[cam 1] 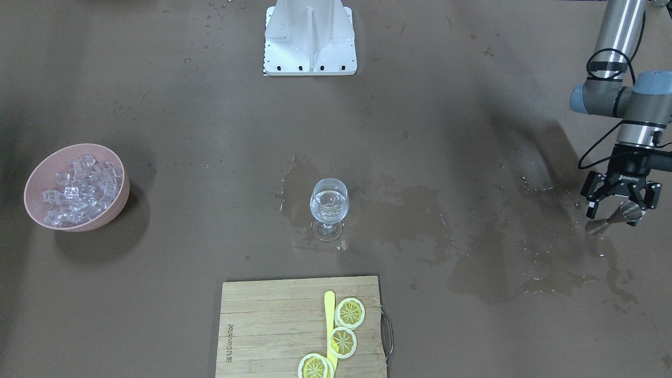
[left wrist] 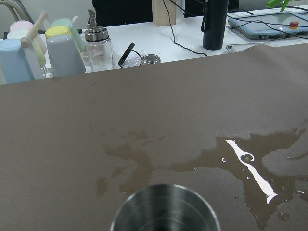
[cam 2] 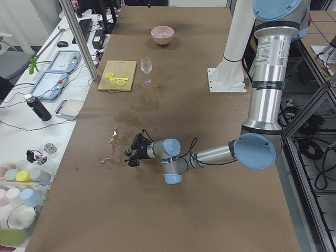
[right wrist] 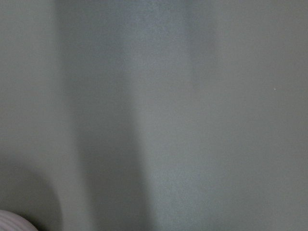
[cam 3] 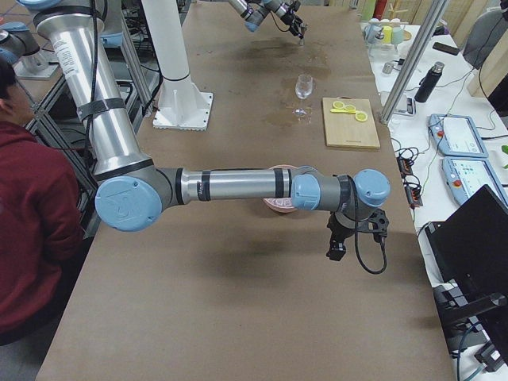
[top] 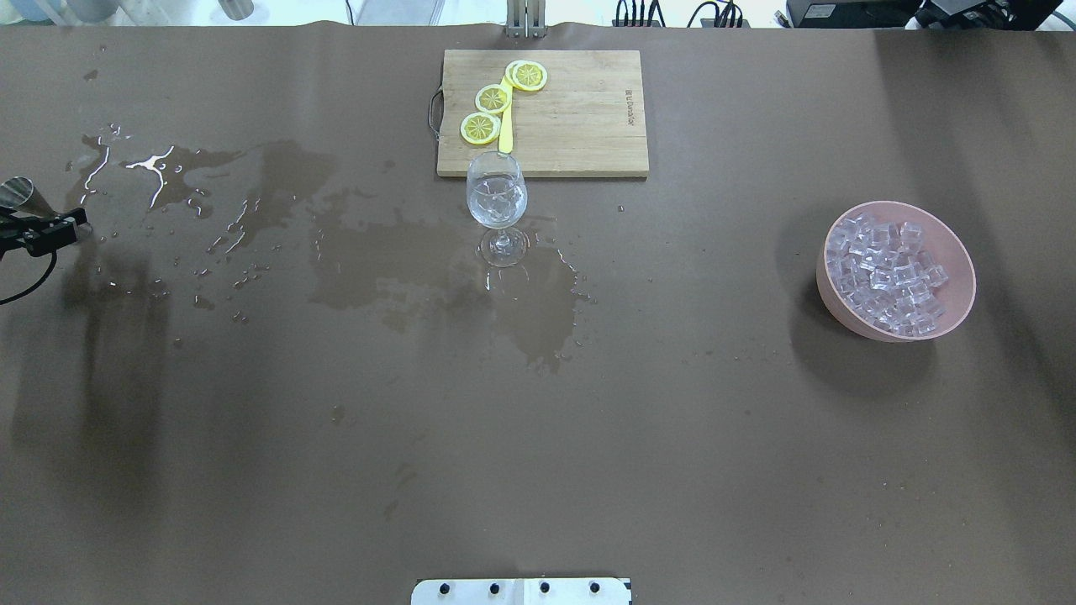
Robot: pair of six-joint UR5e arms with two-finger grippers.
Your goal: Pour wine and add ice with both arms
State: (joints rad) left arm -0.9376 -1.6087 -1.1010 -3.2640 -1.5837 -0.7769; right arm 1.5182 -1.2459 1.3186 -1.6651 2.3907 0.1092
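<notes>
A little clear wine point(cam 1: 329, 203) sits in the stemmed glass point(cam 1: 326, 230) mid-bench, with ice point(cam 1: 79, 191) heaped in the pink bowl point(cam 1: 32, 181) well apart. Spills darken the bench point(cam 1: 210, 131). The left tool point(cam 1: 619, 210), cut off overhead, is letting go of a tilted steel jigger point(cam 1: 611, 219). The right tool point(cam 3: 340, 248) shows only side-on beside the bowl; it is wide open.

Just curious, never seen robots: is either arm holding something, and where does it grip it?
The left gripper is letting go of a metal jigger. The right gripper: empty.
</notes>
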